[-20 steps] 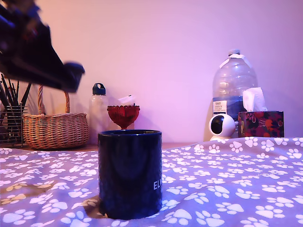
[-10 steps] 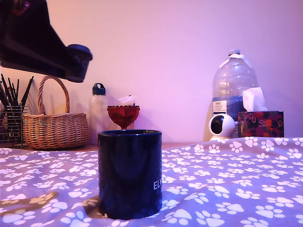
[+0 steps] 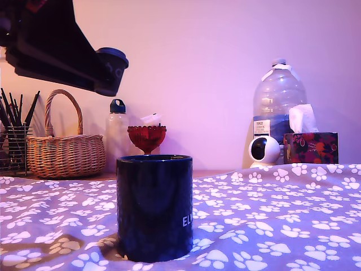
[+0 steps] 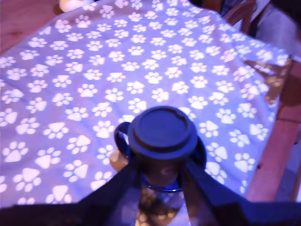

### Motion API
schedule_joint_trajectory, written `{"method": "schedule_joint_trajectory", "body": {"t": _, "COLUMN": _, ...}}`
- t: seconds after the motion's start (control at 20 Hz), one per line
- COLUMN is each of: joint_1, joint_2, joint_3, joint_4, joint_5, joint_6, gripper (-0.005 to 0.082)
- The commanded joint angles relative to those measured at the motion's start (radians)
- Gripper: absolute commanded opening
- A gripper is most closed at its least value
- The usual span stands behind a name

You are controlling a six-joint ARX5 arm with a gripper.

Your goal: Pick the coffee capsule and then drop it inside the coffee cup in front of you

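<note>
From where I stand, the gripper (image 3: 106,79) hangs in the air with its two dark fingers (image 4: 123,181) clamped on the blue coffee capsule (image 4: 162,129), which sits between them, high above the dark coffee cup (image 3: 154,206) on the paw-print cloth (image 3: 271,214), nearer the cup's edge on the exterior view's left.

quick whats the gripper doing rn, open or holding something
gripper: closed on the coffee capsule, held up in the air
</note>
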Motion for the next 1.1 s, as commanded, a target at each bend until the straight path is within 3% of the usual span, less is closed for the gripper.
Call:
{"method": "schedule_joint_trajectory", "body": {"t": 0.0, "joint_1": -0.021, "joint_2": 0.015, "joint_3": -0.026, "joint_4": 0.004, "joint_5": -0.014, "joint_6": -0.004, "gripper": 0.0075}}
{"method": "schedule_joint_trajectory", "body": {"t": 0.25, "joint_1": -0.100, "joint_2": 0.131, "joint_3": -0.013, "joint_4": -0.012, "joint_5": -0.085, "joint_6": -0.003, "gripper": 0.0075}}
{"method": "schedule_joint_trajectory", "body": {"t": 0.5, "joint_1": -0.134, "joint_2": 0.224, "joint_3": 0.101, "joint_4": -0.108, "joint_5": -0.130, "joint_6": -0.002, "gripper": 0.0075}}
{"method": "schedule_joint_trajectory", "body": {"t": 1.05, "joint_1": -0.134, "joint_2": 0.483, "joint_3": 0.413, "joint_4": -0.416, "joint_5": -0.152, "joint_6": 0.032, "gripper": 0.0075}}
